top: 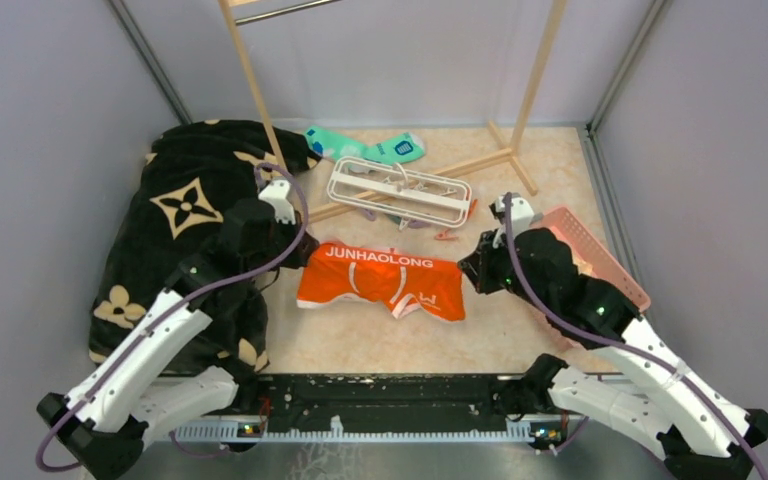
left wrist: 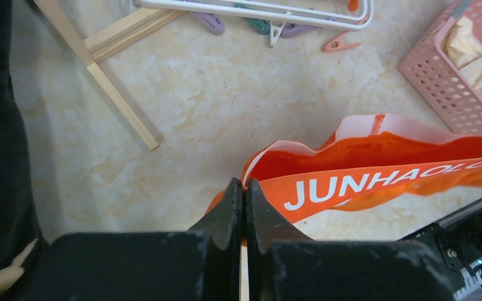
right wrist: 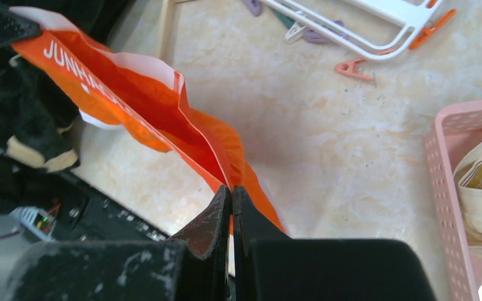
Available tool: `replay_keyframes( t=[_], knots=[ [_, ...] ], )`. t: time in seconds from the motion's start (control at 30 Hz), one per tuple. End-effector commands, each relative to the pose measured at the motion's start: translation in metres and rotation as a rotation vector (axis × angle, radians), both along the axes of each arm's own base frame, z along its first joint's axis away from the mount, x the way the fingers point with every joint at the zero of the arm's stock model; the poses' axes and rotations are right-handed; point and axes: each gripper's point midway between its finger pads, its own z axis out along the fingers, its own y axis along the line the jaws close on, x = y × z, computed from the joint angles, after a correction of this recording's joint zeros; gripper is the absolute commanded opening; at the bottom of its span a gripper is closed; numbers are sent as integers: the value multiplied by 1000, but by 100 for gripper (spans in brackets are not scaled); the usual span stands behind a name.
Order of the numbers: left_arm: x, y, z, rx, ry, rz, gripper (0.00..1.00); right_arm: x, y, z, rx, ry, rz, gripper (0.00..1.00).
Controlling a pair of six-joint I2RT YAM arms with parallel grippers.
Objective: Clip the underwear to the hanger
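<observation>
- Left jaws are pinched shut on the waistband of the underwear (top: 380, 280) at its 9 o'clock end. The bite looks shallow, so an outward pull could slip it free.
- The underwear spans the middle of the worktop (top: 505, 335). The hanger (top: 400, 190) lies flat at its 12 o'clock, clips splayed beneath the frame and awkward to reach.
- Right jaws clamp the 3 o'clock end. Uneven lifting could twist or sag the band.

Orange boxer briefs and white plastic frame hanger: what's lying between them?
Only a small orange clip lying beside the hanger's corner, on otherwise bare beige marbled tabletop; the right wrist view shows it best.
</observation>
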Motion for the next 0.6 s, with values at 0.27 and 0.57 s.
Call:
replay_keyframes(
  t=[0.27, 0.57],
  knots=[
    [-78, 40, 43, 24, 204, 14, 0, -102, 2, 55, 137, 242, 319, 0],
    [-38, 12, -25, 96, 306, 31, 0, -48, 2, -24, -110, 342, 124, 0]
  ],
)
